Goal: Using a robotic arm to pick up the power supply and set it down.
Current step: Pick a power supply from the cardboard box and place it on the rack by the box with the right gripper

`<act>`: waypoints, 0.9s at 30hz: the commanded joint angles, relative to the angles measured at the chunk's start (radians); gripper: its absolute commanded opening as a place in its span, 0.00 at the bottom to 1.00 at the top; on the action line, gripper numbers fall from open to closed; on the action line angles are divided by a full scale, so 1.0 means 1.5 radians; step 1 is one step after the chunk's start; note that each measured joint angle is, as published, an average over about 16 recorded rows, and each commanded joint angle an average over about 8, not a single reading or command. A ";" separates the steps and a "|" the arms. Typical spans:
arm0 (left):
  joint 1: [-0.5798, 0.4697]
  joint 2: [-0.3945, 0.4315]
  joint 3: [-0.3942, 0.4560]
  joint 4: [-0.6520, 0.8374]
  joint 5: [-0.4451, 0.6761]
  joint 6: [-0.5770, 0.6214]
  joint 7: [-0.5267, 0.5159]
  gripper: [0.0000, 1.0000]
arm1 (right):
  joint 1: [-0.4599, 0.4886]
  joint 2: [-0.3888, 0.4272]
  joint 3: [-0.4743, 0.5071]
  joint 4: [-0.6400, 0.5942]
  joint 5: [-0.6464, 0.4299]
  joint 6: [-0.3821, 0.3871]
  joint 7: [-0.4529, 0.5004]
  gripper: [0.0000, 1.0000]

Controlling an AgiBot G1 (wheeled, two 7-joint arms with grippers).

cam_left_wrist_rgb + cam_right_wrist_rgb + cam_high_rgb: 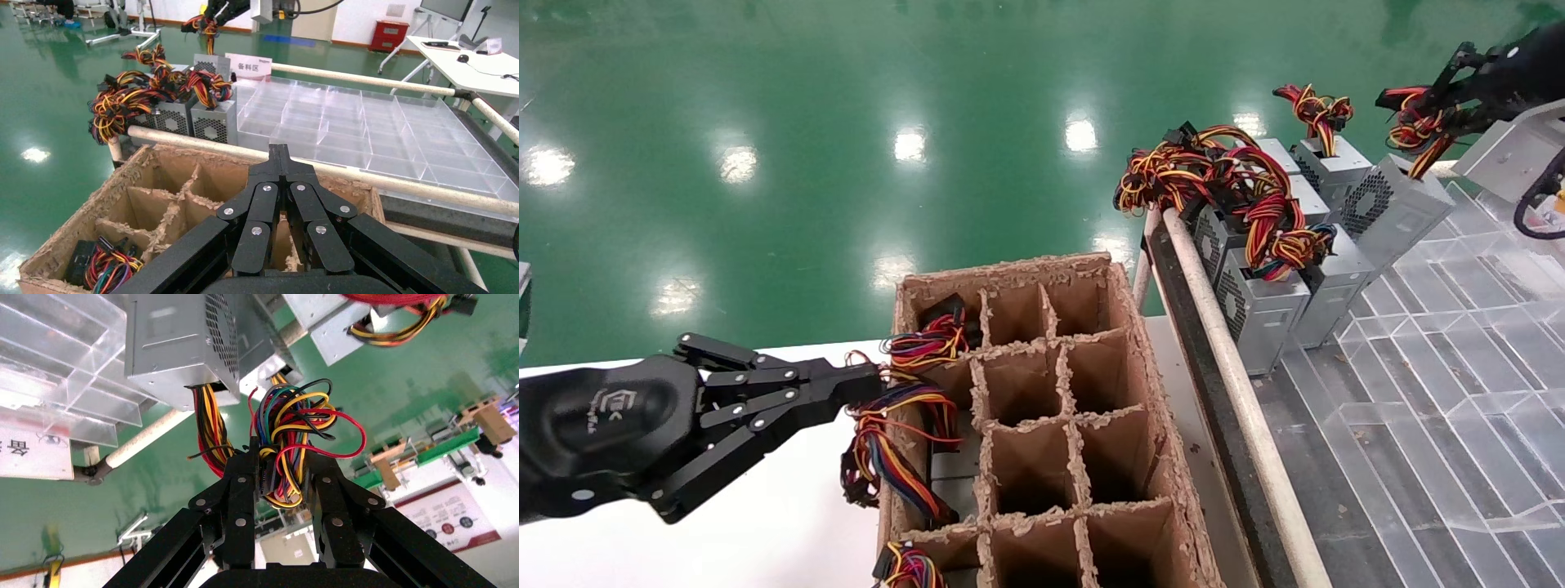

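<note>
Wires (287, 441) of the power supply (177, 346) sit pinched in my right gripper (278, 471), the box hanging beside other supplies (1258, 306) crowding the clear tray (1442, 343). My left gripper (280, 160), fingers together, rests over the cardboard box (1148, 392).

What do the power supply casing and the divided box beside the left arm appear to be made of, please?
Power supply: apparently bare grey sheet metal, matte, with a punched honeycomb vent. Divided box: brown corrugated cardboard, judging by its frayed, fuzzy torn edges.
</note>
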 commanded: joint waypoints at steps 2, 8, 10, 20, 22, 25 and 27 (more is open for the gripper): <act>0.000 0.000 0.000 0.000 0.000 0.000 0.000 0.00 | -0.007 0.000 0.000 -0.001 0.001 0.015 0.002 0.00; 0.000 0.000 0.000 0.000 0.000 0.000 0.000 0.00 | -0.019 -0.003 0.002 0.002 0.002 0.024 0.003 0.00; 0.000 0.000 0.000 0.000 0.000 0.000 0.000 0.00 | -0.022 -0.005 0.003 0.004 0.004 0.020 0.001 0.00; 0.000 0.000 0.000 0.000 0.000 0.000 0.000 0.00 | -0.033 -0.013 0.009 0.012 0.014 -0.020 -0.013 0.00; 0.000 0.000 0.000 0.000 0.000 0.000 0.000 0.00 | -0.035 -0.015 0.011 0.012 0.016 -0.026 -0.014 0.00; 0.000 0.000 0.000 0.000 0.000 0.000 0.000 0.00 | -0.038 -0.016 0.014 0.010 0.020 -0.033 -0.013 0.29; 0.000 0.000 0.000 0.000 0.000 0.000 0.000 0.00 | -0.038 -0.017 0.016 0.009 0.024 -0.037 -0.012 0.54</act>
